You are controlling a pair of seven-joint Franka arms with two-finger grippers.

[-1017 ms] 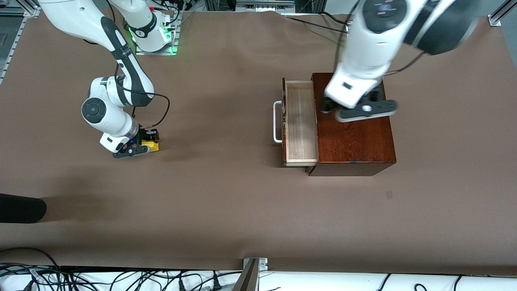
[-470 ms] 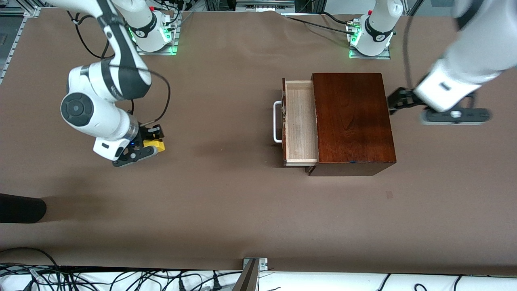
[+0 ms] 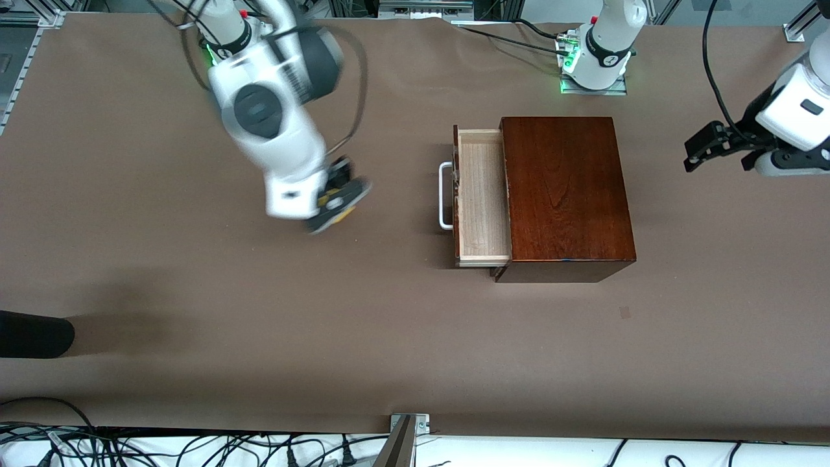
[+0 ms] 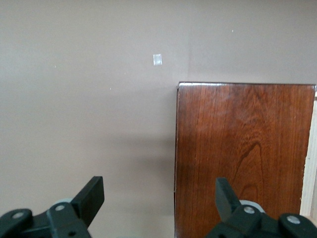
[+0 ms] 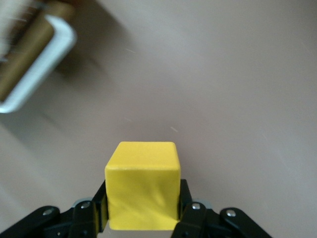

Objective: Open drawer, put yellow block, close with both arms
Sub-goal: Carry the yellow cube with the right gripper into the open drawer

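The drawer (image 3: 483, 194) of the reddish-brown box (image 3: 567, 194) stands pulled out. Its pale inside holds nothing, and its white handle (image 3: 445, 194) faces the right arm's end of the table. My right gripper (image 3: 334, 194) is up in the air over the bare table between that end and the handle, shut on the yellow block (image 5: 142, 186). In the right wrist view the handle (image 5: 39, 64) shows blurred at one corner. My left gripper (image 3: 703, 152) hangs open over the table beside the box, toward the left arm's end. Between its fingers (image 4: 91, 196) shows the box's top (image 4: 242, 158) and its edge.
A black object (image 3: 32, 334) juts in at the right arm's end, nearer to the front camera. A small pale mark (image 3: 624, 312) lies on the table nearer to the camera than the box. Cables run along the near edge.
My right gripper has lifted the yellow block off the table and carried it toward the drawer. My left arm has swung off the box's top toward its own end of the table.
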